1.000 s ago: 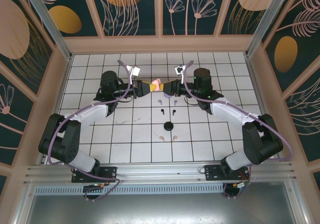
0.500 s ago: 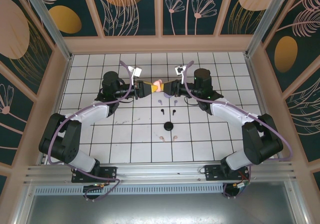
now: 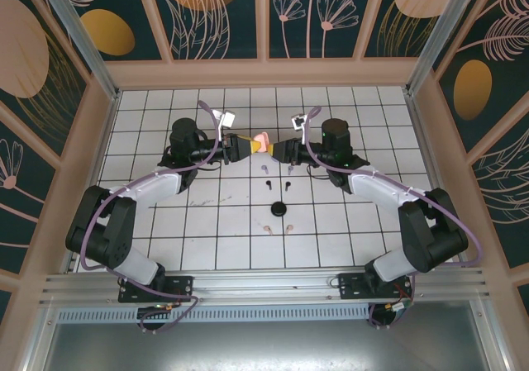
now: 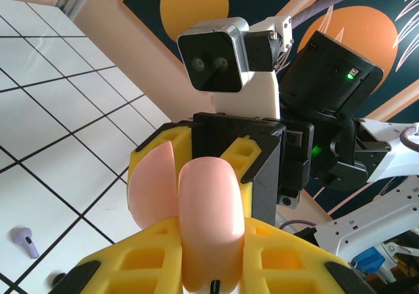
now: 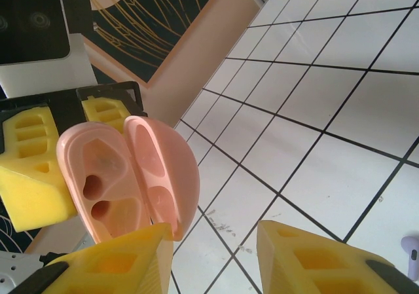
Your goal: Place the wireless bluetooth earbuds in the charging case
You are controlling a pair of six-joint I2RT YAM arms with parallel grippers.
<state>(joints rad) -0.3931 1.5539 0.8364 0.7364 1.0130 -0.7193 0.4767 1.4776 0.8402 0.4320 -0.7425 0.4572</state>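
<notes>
Top external view shows me the left gripper (image 3: 248, 145) lifted over the far part of the table (image 3: 165, 222), its yellow fingers closed firmly on the pink charging case (image 3: 259, 141). The right gripper (image 3: 279, 149) faces it from the other side, just beside the case.

From the right wrist camera I see the case is open like a shell, and the two sockets inside are empty. My right fingers (image 5: 314, 258) are apart and hold nothing.

All the earbuds lie on the tiles below. The lilac pair (image 3: 263, 168) is nearest under the grippers, then the black pair (image 3: 269, 186), then a black disc (image 3: 278, 210), and the pink pair (image 3: 266, 229) is closest to the arm bases.

I judge that the step in hand is presenting the opened case, and no earbud is inserted yet. For the next move I think the right arm must close on the case to take it over from the left. It must pinch the case gently and hold it steady, then the left lets go.
</notes>
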